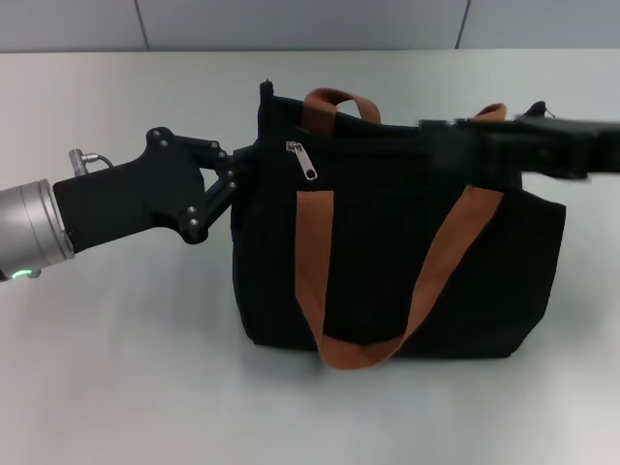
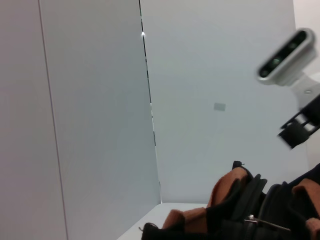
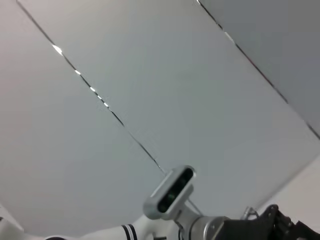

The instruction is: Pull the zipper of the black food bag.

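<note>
Left tool [image 1: 244, 167] pinches the bag's [image 1: 387, 281] left top corner, black boxy bag with orange straps standing mid-worktop [image 1: 116, 387] — silver zipper [image 1: 302, 158] near that corner — while the blurred right tool [image 1: 436, 136] overhangs its right top, grip unclear.

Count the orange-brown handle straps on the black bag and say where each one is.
2. One strap loops down the near face of the black food bag; the other strap arches above the top edge at the far side. Parts are hidden behind the right arm.
</note>
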You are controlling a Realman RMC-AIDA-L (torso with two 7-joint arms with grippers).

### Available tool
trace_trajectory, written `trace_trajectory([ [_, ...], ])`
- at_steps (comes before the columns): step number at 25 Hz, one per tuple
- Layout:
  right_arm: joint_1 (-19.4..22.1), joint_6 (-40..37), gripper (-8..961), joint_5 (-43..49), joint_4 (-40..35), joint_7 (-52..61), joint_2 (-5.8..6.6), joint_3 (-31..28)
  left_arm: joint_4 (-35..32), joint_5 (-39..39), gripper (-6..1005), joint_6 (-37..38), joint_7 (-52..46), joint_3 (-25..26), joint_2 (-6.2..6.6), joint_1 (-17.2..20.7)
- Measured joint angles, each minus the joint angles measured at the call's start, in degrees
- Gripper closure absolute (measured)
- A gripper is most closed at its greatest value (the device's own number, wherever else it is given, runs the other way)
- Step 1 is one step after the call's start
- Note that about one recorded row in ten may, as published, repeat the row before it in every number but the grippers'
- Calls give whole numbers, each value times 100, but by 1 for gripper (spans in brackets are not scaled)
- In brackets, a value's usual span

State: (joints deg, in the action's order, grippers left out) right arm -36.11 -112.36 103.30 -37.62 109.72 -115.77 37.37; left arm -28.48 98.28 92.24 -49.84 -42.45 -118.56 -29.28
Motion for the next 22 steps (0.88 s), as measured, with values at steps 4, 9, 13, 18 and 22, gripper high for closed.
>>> trace_trajectory([
  [4, -297, 342, 282, 2, -224, 717, 50, 473, 19, -8, 976, 21, 5, 0, 0, 12],
  [9, -707, 740, 288, 218, -299, 1446, 127, 878, 19, -10, 976, 25, -2, 0, 0, 25],
  [13, -1044, 986, 465, 688, -287, 1925, 149, 932, 18, -12, 976, 24, -29, 0, 0, 28],
  [18, -1267, 1172, 476, 1005, -271, 2228, 152, 969, 26, -57, 976, 24, -5, 0, 0, 42],
  [22, -1351, 1198, 485, 1072, -293, 2382, 152, 1070, 27, -65, 976, 27, 0, 0, -4, 45],
])
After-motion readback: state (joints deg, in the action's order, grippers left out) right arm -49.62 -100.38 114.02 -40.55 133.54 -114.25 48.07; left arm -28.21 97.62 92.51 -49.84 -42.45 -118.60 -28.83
